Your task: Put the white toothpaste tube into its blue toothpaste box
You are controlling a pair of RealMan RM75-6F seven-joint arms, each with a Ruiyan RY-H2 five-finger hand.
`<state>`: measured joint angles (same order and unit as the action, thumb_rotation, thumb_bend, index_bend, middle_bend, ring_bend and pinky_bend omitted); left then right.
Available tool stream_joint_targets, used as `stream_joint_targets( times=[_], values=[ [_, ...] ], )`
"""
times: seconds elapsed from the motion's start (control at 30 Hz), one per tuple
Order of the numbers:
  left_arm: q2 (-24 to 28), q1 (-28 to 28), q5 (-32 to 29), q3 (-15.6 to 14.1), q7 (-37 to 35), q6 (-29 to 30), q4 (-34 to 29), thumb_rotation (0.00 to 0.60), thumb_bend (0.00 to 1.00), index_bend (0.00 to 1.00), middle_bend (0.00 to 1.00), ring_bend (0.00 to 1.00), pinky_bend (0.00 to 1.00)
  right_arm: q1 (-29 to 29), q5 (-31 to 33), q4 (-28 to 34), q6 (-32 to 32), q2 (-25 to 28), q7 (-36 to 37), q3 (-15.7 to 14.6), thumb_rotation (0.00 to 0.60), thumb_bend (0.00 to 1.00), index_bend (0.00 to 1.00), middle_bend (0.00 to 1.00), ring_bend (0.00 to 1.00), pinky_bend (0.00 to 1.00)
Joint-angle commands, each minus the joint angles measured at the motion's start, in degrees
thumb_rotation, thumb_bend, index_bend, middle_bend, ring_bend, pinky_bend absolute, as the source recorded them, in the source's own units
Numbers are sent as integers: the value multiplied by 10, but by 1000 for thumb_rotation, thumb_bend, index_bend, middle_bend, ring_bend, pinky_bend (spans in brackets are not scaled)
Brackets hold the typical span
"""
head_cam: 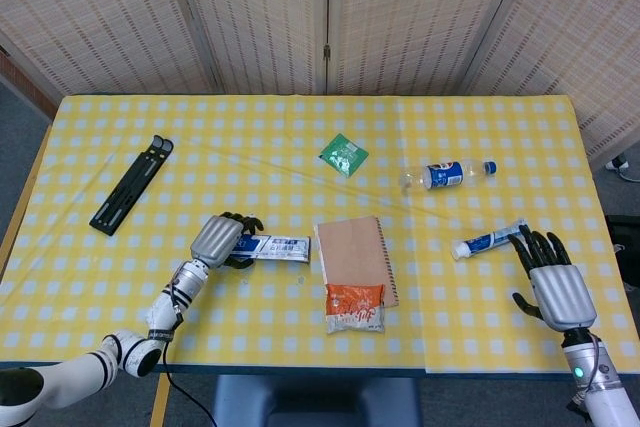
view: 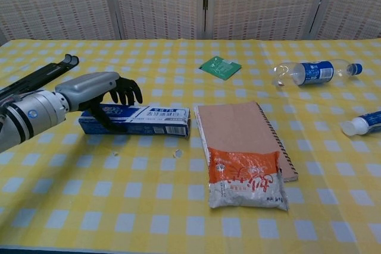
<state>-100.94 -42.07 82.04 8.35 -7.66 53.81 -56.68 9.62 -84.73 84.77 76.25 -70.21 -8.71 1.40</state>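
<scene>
at the near left of the tabletop (head_cam: pixel 300 127), in the head view, the left hand (head_cam: pixel 222 239) sits over the left end of the blue toothpaste box (head_cam: pixel 272 246), fingers curled down around that end; the chest view shows the same hand (view: pixel 98 90) draped over the box (view: pixel 140 120), thumb on the near side, fingers on the far side. whether it truly grips or only cups the box, i cannot tell for sure. the box lies flat, its long axis running 9 to 3 o'clock, its right end just beside a brown notebook (head_cam: pixel 354 259).

over at the right, the white toothpaste tube (head_cam: pixel 489 240) lies flat, long axis running roughly 8 to 2 o'clock, cap end toward 8 o'clock. the right hand (head_cam: pixel 552 278) is open and holds nothing; its fingertips reach toward the tube's far end, close to it or just touching. the tube lies at about 11 o'clock from that hand, so the right hand is plainly the nearer one for it, and the box is well apart, at 9 o'clock from the tube.

the tube looks white with blue print and a white cap; the box is blue with a white panel and red logo.
</scene>
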Motion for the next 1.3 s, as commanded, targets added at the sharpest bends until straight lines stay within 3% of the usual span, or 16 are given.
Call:
stream_joint_targets(
  times=[0.03,0.3,0.47,0.6,0.67,0.77,0.87,1.3],
  values=[
    [-18,-3,14,-8,-28,11,33,600,239,485,574,502,478,-1,0,0,1,0,-2,0,600,282,0,0,0,0],
    [-19,-3,21,-14,-49,26,44,600,255,525,617,548,522,10,7,-20,-12,-9,-6,7,600,282,0,0,0,0],
    [4,8,35,-23,-43,58,-3,600,255,525,618,546,522,61,25,-50,-91,8,-21,24,600,282,2,0,0,0],
    [26,20,45,-24,-30,93,-48,600,255,524,618,544,522,110,15,-48,-167,31,-45,19,600,284,105,14,30,0],
    [34,25,47,-24,-23,105,-65,600,255,523,618,543,522,128,7,-53,-186,31,-61,19,600,286,179,79,75,0],
    [46,31,46,-26,-12,112,-90,600,256,517,618,538,520,158,2,-68,-217,18,-76,21,600,288,269,186,147,23],
    [53,36,45,-27,0,118,-107,600,255,513,618,533,518,185,1,-86,-252,-1,-96,19,600,288,309,224,177,46],
    [70,49,36,-23,13,132,-133,600,255,511,618,532,517,218,49,-143,-306,-59,-151,11,600,289,322,235,196,62]
  ],
)
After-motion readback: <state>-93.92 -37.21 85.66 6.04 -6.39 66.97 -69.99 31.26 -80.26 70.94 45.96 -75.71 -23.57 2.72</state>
